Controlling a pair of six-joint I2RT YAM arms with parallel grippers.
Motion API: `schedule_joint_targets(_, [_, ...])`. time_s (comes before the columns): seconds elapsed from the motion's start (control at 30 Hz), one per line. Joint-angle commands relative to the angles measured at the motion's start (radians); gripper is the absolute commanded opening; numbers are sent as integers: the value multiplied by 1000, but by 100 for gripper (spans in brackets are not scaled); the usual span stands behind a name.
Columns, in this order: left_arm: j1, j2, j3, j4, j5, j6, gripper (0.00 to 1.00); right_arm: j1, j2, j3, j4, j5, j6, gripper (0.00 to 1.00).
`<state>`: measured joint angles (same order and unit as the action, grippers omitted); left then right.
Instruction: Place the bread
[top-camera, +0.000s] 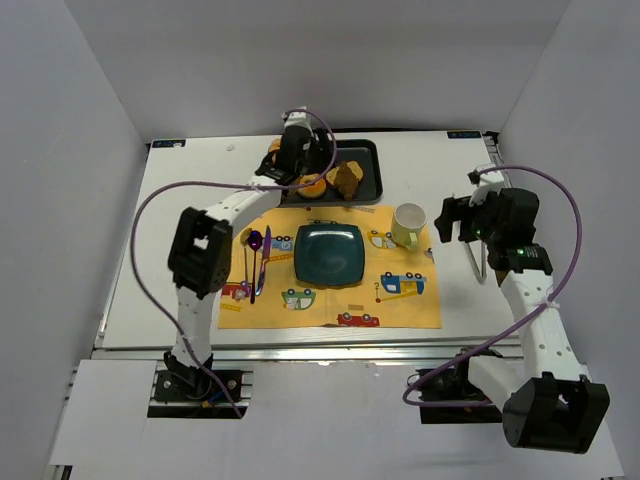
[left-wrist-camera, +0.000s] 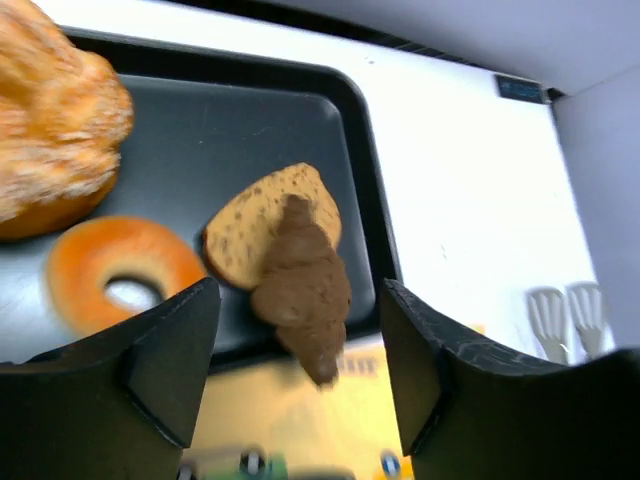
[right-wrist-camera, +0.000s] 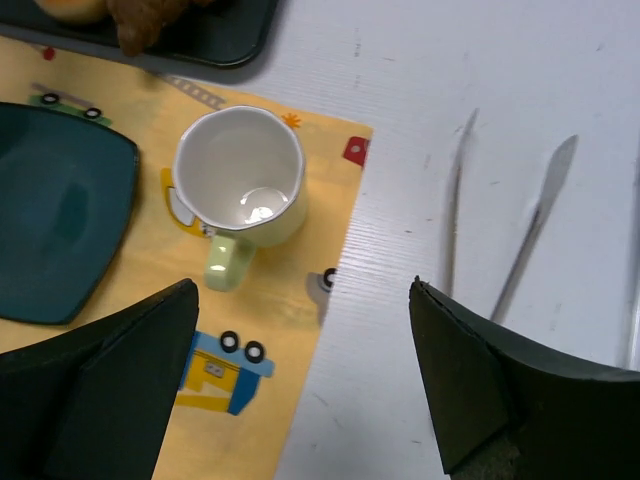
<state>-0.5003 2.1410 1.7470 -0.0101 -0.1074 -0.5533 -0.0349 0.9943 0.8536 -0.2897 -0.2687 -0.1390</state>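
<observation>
Several breads lie in the black tray (left-wrist-camera: 345, 130): a speckled bread slice (left-wrist-camera: 250, 225), a brown croissant (left-wrist-camera: 305, 285) leaning on it, an orange bagel (left-wrist-camera: 120, 265) and a big golden roll (left-wrist-camera: 55, 120). My left gripper (left-wrist-camera: 300, 370) hovers open high over the tray with the croissant well below its fingers, untouched. In the top view that left gripper (top-camera: 303, 178) is above the tray (top-camera: 365, 155). The teal plate (top-camera: 328, 254) sits bare on the yellow placemat (top-camera: 400, 305). My right gripper (right-wrist-camera: 305, 390) is open and holds nothing, right of the mug.
A pale green mug (top-camera: 408, 226) stands on the placemat's right corner. Purple cutlery (top-camera: 255, 262) lies left of the plate. Metal utensils (right-wrist-camera: 530, 225) lie on the white table under my right gripper (top-camera: 452, 220). White walls surround the table.
</observation>
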Motion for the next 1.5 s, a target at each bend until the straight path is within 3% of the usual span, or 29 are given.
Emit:
schedule_joint_targets(0.0, [-3,-336,-124,56,-12,33,69,-39,-25,10,18,-18,-162,89])
schedule_joint_targets(0.07, [0,-419,-254,49,-37,52,32,-97,-22,-10,-38,-174,-342,82])
schedule_joint_targets(0.13, [2,-543,-340,33,-57,73,2,-132,33,1,-70,-248,-356,72])
schedule_joint_targets(0.17, [2,-590,-442,30,-72,75,0,-167,55,27,-81,-259,-341,51])
schedule_joint_targets(0.23, [2,-735,-551,35,-90,69,0,-210,119,44,-83,-306,-321,24])
schedule_joint_targets(0.27, [2,-786,-657,30,-100,63,0,-256,142,71,-92,-322,-314,0])
schedule_joint_targets(0.4, [5,-1031,-881,-20,-196,18,0,-322,298,180,-205,-353,-277,3])
schedule_joint_targets(0.43, [5,-1078,-920,-51,-216,7,0,-324,370,202,-224,-289,-268,24])
schedule_joint_targets(0.47, [5,-1166,-957,-65,-230,-2,0,-323,406,223,-248,-259,-264,62])
schedule_joint_targets(0.5, [6,-1208,-1031,-76,-248,-31,0,-323,462,258,-281,-188,-267,81])
schedule_joint_targets(0.53, [6,-1246,-1066,-97,-256,-48,0,-324,481,265,-279,-149,-255,89])
schedule_joint_targets(0.57, [6,-1312,-1096,-108,-259,-65,2,-324,489,265,-269,-111,-254,89])
schedule_joint_targets(0.6, [6,-1340,-1145,-119,-262,-98,23,-323,488,248,-232,-75,-254,89])
schedule_joint_targets(0.7, [6,-1412,-1195,-175,-275,-144,74,-316,477,204,-145,66,-267,89])
schedule_joint_targets(0.73, [6,-1421,-1201,-198,-285,-148,78,-312,484,202,-138,83,-269,89])
schedule_joint_targets(0.93, [6,-1431,-1215,-212,-302,-139,82,-277,609,208,-102,89,-343,89])
schedule_joint_targets(1.27, [6,-1431,-1210,-220,-307,-131,82,-244,808,269,-17,128,-297,83])
schedule_joint_targets(1.37, [6,-1437,-1219,-220,-307,-140,82,-231,842,266,10,126,-292,76])
schedule_joint_targets(1.43, [6,-1437,-1221,-222,-311,-143,82,-220,863,256,41,122,-289,63])
schedule_joint_targets(1.47, [6,-1435,-1221,-222,-311,-143,82,-220,868,252,47,117,-289,63])
